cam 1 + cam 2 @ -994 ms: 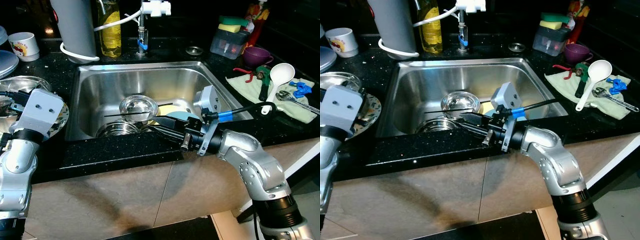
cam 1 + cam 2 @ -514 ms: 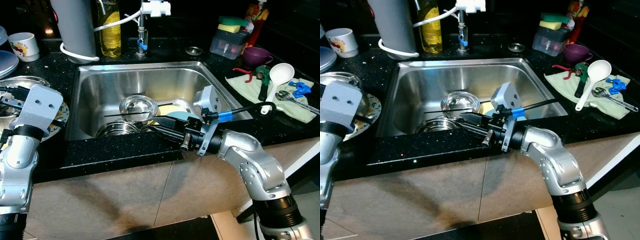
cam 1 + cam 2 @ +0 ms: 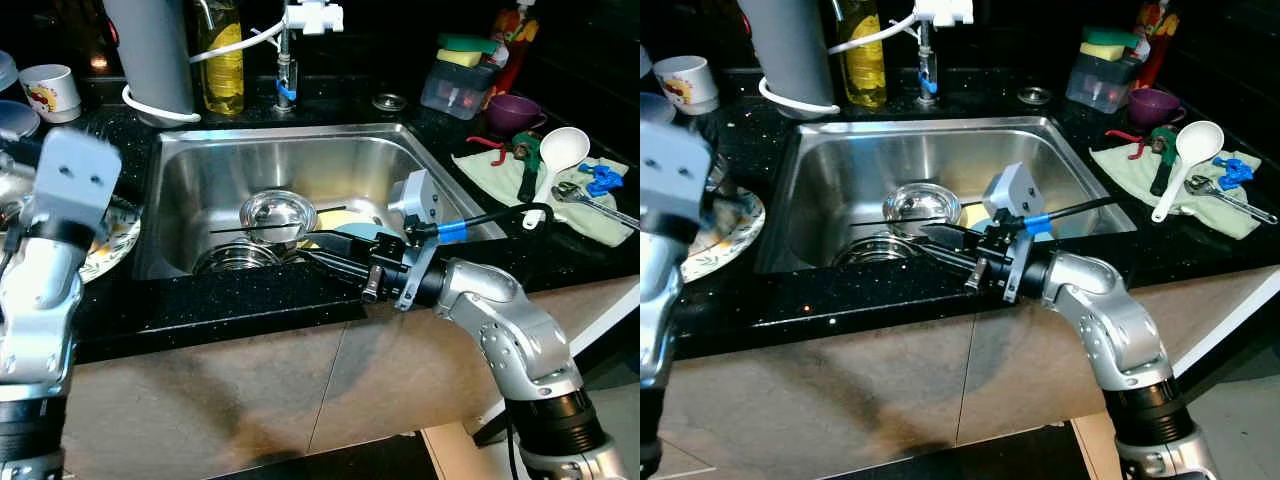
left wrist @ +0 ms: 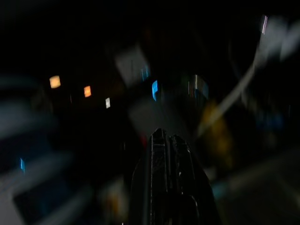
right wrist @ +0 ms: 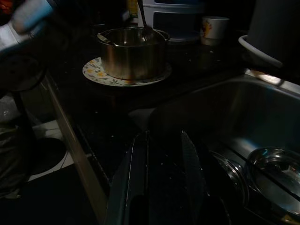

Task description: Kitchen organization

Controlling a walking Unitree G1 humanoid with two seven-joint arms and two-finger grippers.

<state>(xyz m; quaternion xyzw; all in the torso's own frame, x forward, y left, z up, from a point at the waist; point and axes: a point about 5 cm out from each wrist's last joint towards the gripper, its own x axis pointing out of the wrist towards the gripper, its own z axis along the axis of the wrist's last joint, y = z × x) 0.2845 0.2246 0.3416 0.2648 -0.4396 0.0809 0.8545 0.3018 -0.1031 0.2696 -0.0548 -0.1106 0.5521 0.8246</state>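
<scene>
My right gripper reaches low over the front edge of the steel sink, fingers slightly apart with nothing seen between them. Just beyond it in the basin lie a small steel bowl, flat steel dishes, a yellow plate and a thin dark stick. My left arm is raised over the left counter, blurred. The left gripper has its fingers together. A steel pot stands on a floral plate on that counter.
Behind the sink are a grey cylinder, an oil bottle and the tap. A mug sits at the back left. To the right lie a white ladle, tools on a green cloth, a purple cup and a sponge box.
My left arm has lifted and swung back over the left counter, now covering the steel pot. The right arm and the sink's contents have stayed put.
</scene>
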